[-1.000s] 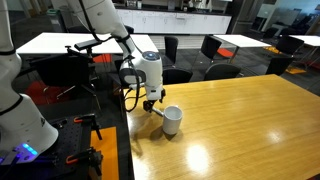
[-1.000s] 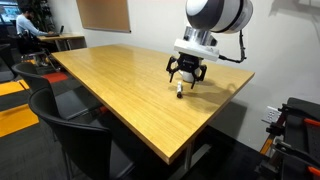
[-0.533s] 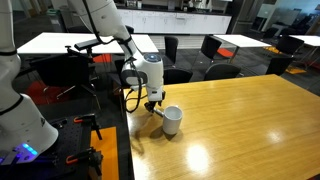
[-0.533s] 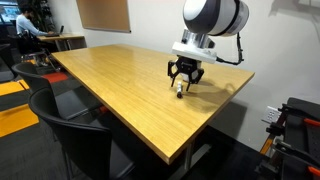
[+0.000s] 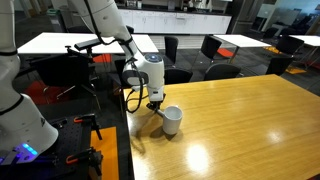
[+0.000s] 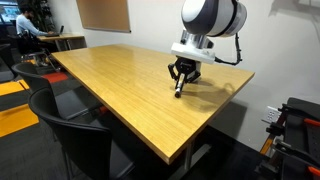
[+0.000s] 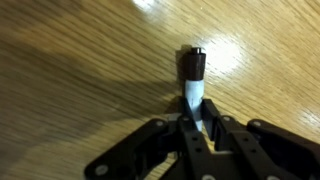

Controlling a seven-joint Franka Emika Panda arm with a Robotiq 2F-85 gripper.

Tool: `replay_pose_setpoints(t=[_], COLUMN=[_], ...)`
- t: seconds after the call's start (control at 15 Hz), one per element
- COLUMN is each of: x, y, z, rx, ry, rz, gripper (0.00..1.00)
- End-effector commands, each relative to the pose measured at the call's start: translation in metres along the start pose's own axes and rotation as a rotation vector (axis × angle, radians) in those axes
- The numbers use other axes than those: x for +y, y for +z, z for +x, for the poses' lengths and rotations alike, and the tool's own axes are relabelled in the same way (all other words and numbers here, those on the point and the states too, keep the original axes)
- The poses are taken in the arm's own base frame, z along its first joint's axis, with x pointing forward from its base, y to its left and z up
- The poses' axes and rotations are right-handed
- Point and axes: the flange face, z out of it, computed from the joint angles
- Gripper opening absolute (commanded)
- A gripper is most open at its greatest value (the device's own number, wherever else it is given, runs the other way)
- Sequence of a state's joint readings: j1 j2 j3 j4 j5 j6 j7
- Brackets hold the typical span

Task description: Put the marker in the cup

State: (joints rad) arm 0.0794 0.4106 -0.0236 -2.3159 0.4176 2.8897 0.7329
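In the wrist view the marker (image 7: 192, 88) lies on the wooden table, dark cap pointing away, pale body running back between the fingers. My gripper (image 7: 192, 126) is shut on that pale end. In an exterior view the gripper (image 5: 153, 103) is down at the table surface, just beside the white cup (image 5: 172, 120), which stands upright with its pale inside showing. In an exterior view from the opposite side the gripper (image 6: 180, 82) points down with the marker (image 6: 179, 92) sticking out below it. I cannot make out the cup in that view.
The wooden table (image 5: 250, 130) stretches wide away from the cup, and its near edge (image 6: 150, 140) has black chairs (image 6: 70, 135) beside it. More tables and chairs (image 5: 215, 48) stand behind. A black stand (image 5: 85, 50) sits next to the arm.
The jaws have gone from wide open to shut on the marker. The arm has stayed nearly in place over the same spot of the table.
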Motion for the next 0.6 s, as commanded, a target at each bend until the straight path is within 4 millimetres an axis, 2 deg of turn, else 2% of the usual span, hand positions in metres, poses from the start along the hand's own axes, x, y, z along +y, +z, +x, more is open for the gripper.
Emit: replay_pose_setpoints(t=[0.0, 0.33, 0.53], x=[-0.005, -0.007, -0.015], y=[0.000, -0.005, -0.023], z=[0.003, -0.002, -0.022], rx=[0.017, 0.043, 0.080], ry=[0.006, 0.005, -0.009], rz=[-0.006, -0.012, 0.005], gripper=[0.06, 0.05, 0.05])
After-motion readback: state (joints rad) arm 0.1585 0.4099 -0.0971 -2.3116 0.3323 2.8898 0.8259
